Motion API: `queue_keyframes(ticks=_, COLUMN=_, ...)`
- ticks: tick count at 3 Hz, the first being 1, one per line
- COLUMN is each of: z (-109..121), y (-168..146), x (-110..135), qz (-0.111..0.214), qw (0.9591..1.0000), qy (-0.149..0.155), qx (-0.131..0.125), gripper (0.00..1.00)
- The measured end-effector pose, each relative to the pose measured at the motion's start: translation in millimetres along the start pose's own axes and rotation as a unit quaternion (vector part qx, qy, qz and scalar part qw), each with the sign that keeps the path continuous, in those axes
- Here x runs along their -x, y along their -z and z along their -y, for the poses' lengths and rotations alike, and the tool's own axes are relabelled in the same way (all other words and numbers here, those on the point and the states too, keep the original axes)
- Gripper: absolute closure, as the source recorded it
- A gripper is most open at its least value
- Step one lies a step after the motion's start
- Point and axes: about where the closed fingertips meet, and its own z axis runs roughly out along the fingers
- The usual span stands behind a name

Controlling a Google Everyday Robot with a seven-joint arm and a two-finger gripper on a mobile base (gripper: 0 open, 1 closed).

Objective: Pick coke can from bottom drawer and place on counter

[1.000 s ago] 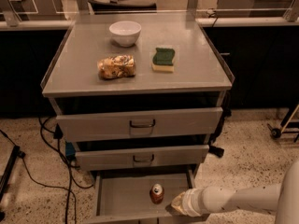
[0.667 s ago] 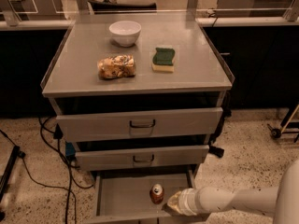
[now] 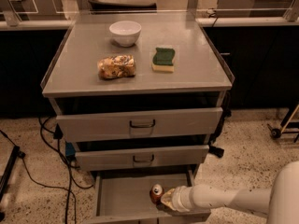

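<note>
The coke can [image 3: 156, 193] stands upright on the floor of the open bottom drawer [image 3: 122, 197], toward its right side, silver lid up. My gripper [image 3: 164, 198] reaches in from the right on a white arm and sits right against the can's right side, inside the drawer. The counter [image 3: 84, 62] is the grey cabinet top above, with a white bowl, a snack bag and a sponge on it.
A white bowl [image 3: 125, 32], a crinkled snack bag [image 3: 117, 66] and a green-and-yellow sponge [image 3: 163, 60] lie on the counter. Two drawer fronts with loop handles [image 3: 142, 123] overhang the bottom drawer. Black cables [image 3: 51, 171] trail on the floor at left.
My gripper has moved left inside the drawer, from a little apart from the can to right against its side. The can has not moved.
</note>
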Motion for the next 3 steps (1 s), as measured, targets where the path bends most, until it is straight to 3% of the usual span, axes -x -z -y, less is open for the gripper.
queue_keyframes(ticks=1, z=4, y=-10, x=4, qz=0.007, qw=1.0000, qy=0.003, qx=0.000, gripper=0.16)
queue_keyframes(ticks=3, z=17, y=-47, x=3, qz=0.010, qw=0.9999, qy=0.002, qx=-0.003, gripper=0.19)
